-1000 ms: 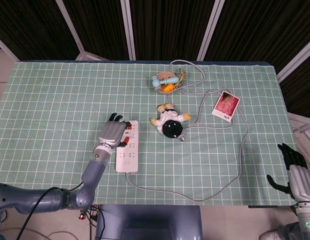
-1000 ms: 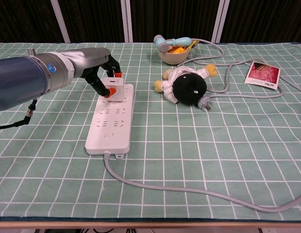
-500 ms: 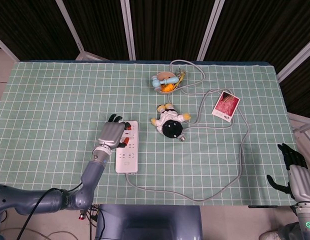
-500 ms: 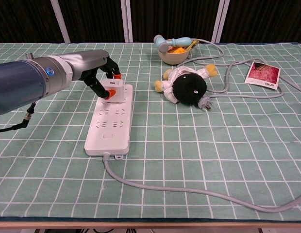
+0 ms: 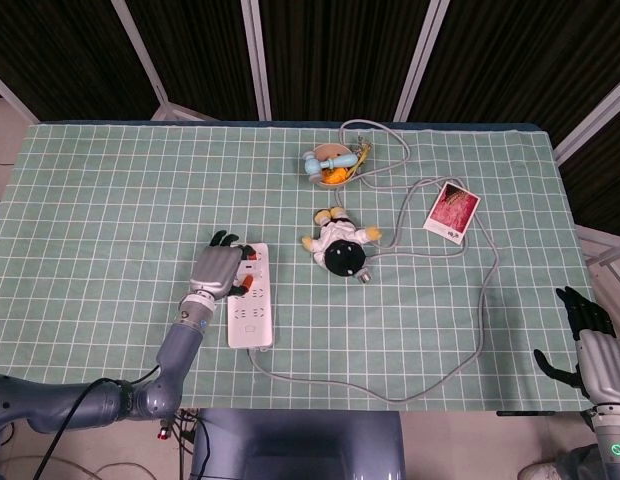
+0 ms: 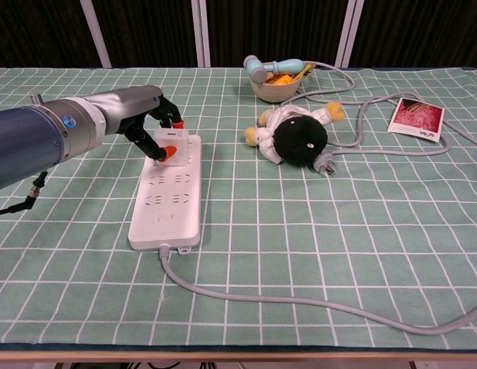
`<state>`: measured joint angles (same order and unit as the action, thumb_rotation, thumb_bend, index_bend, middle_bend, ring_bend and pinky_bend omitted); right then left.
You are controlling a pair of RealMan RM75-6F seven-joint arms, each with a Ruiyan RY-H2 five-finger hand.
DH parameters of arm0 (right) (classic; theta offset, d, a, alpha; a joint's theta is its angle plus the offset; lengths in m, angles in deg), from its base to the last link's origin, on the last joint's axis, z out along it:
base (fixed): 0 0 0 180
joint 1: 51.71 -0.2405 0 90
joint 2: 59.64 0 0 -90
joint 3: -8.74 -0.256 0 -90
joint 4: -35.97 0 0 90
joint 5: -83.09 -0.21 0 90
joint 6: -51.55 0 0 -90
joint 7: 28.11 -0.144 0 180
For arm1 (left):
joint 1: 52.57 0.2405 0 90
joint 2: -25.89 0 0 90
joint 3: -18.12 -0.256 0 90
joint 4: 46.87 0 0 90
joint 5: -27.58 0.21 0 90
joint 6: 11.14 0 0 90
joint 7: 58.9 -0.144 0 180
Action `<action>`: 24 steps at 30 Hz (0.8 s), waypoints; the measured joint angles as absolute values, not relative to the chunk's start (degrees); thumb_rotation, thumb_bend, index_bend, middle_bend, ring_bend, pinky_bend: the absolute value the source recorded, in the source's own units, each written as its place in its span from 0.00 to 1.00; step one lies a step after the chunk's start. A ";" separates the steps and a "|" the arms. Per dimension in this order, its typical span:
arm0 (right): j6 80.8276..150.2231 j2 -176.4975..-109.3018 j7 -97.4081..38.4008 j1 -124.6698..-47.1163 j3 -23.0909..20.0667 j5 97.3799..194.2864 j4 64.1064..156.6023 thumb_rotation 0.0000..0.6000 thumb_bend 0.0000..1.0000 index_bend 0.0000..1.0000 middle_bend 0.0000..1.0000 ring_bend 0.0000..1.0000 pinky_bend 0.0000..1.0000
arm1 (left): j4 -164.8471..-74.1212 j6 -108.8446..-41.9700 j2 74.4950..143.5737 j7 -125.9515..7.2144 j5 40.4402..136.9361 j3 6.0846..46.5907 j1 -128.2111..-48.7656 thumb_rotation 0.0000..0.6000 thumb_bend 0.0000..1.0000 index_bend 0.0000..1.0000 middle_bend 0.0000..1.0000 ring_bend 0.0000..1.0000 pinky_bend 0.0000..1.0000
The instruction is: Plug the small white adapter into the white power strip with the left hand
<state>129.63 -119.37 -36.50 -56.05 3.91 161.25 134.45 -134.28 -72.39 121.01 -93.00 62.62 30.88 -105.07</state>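
The white power strip lies flat on the green checked cloth, its grey cord running off from its near end. At the strip's far end the small white adapter stands upright on the sockets. My left hand pinches the adapter between orange-tipped fingers, coming at it from the left. My right hand hangs off the table's right front corner with its fingers spread and nothing in them; the chest view does not show it.
A plush doll with a loose plug lies right of the strip. A bowl of toys sits behind it, a photo card at the far right. The grey cord loops along the front and right side.
The left hand has slid left with the adapter, dragging the power strip a little left with it. The right hand has not moved.
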 measured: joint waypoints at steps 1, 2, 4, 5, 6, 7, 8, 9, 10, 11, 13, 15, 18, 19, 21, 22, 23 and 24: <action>129.63 -119.36 -36.52 -56.05 3.91 161.26 134.46 1.00 0.37 0.00 0.00 0.00 0.00 | -134.13 -72.35 121.18 -92.86 62.68 30.80 -104.94 1.00 0.53 0.58 0.58 0.12 0.07; 129.62 -119.35 -36.56 -56.04 3.92 161.26 134.46 1.00 0.37 0.00 0.00 0.00 0.00 | -134.02 -72.34 121.28 -92.80 62.72 30.76 -104.86 1.00 0.53 0.58 0.58 0.12 0.07; 129.62 -119.34 -36.64 -56.03 3.92 161.28 134.45 1.00 0.37 0.00 0.00 0.00 0.00 | -133.81 -72.35 121.47 -92.72 62.87 30.68 -104.72 1.00 0.53 0.58 0.58 0.12 0.07; 129.63 -119.34 -36.66 -56.02 3.93 161.29 134.46 1.00 0.37 0.00 0.00 0.00 0.00 | -133.76 -72.35 121.52 -92.71 62.93 30.63 -104.66 1.00 0.53 0.58 0.58 0.13 0.07; 129.62 -119.33 -36.68 -56.03 3.91 161.28 134.46 1.00 0.37 0.00 0.00 0.00 0.00 | -133.73 -72.35 121.56 -92.70 63.00 30.59 -104.60 1.00 0.53 0.58 0.58 0.13 0.07; 129.61 -119.32 -36.69 -56.04 3.91 161.29 134.47 1.00 0.37 0.00 0.00 0.00 0.00 | -133.70 -72.36 121.62 -92.63 63.11 30.55 -104.50 1.00 0.53 0.58 0.58 0.13 0.07; 129.62 -119.31 -36.70 -56.04 3.91 161.30 134.47 1.00 0.37 0.00 0.00 0.00 0.00 | -133.71 -72.38 121.65 -92.55 63.16 30.53 -104.42 1.00 0.53 0.58 0.58 0.13 0.07; 129.62 -119.31 -36.71 -56.03 3.91 161.29 134.46 1.00 0.37 0.00 0.00 0.00 0.00 | -133.73 -72.42 121.68 -92.48 63.25 30.51 -104.34 1.00 0.53 0.58 0.58 0.13 0.07; 129.63 -119.32 -36.71 -56.03 3.90 161.28 134.46 1.00 0.37 0.00 0.00 0.00 0.00 | -133.84 -72.53 121.67 -92.34 63.46 30.51 -104.20 1.00 0.53 0.58 0.58 0.13 0.07; 129.63 -119.32 -36.71 -56.03 3.89 161.27 134.45 1.00 0.37 0.00 0.00 0.00 0.00 | -133.98 -72.65 121.65 -92.17 63.67 30.52 -104.08 1.00 0.53 0.58 0.58 0.13 0.07; 129.65 -119.33 -36.69 -56.03 3.90 161.32 134.45 1.00 0.37 0.00 0.00 0.00 0.00 | -134.50 -73.06 121.49 -91.69 64.41 30.51 -103.71 1.00 0.53 0.58 0.58 0.13 0.07; 129.64 -119.34 -36.68 -56.03 3.91 161.33 134.46 1.00 0.37 0.00 0.00 0.00 0.00 | -135.06 -73.42 121.21 -91.30 65.21 30.37 -103.29 1.00 0.53 0.59 0.58 0.13 0.07; 129.69 -119.37 -36.65 -56.02 3.91 161.35 134.47 1.00 0.37 0.00 0.00 0.00 0.00 | -135.87 -73.95 120.67 -90.53 66.54 29.77 -102.32 1.00 0.53 0.58 0.58 0.13 0.07; 129.71 -119.37 -36.65 -56.01 3.92 161.36 134.48 1.00 0.37 0.00 0.00 0.00 0.00 | -136.03 -74.12 120.52 -90.23 67.05 29.41 -101.87 1.00 0.53 0.58 0.58 0.13 0.07; 129.78 -119.38 -36.62 -55.99 3.91 161.38 134.48 1.00 0.37 0.00 0.00 0.00 0.00 | -136.02 -74.31 120.43 -89.80 67.88 28.90 -101.36 1.00 0.53 0.59 0.58 0.13 0.07; 129.82 -119.39 -36.63 -55.98 3.90 161.39 134.48 1.00 0.37 0.00 0.00 0.00 0.00 | -135.91 -74.44 120.45 -89.41 68.56 28.59 -101.04 1.00 0.53 0.59 0.58 0.13 0.07; 129.86 -119.41 -36.59 -55.97 3.90 161.42 134.49 1.00 0.37 0.00 0.00 0.00 0.00 | -135.72 -74.54 120.50 -88.99 69.13 28.28 -100.68 1.00 0.53 0.58 0.58 0.13 0.07; 129.88 -119.45 -36.53 -55.97 3.90 161.42 134.49 1.00 0.37 0.00 0.00 0.00 0.00 | -135.35 -74.65 120.59 -88.29 69.92 27.78 -100.06 1.00 0.52 0.58 0.58 0.13 0.07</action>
<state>129.88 -119.45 -36.53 -55.97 3.90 161.42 134.49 -135.35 -74.65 120.59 -88.29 69.92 27.78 -100.06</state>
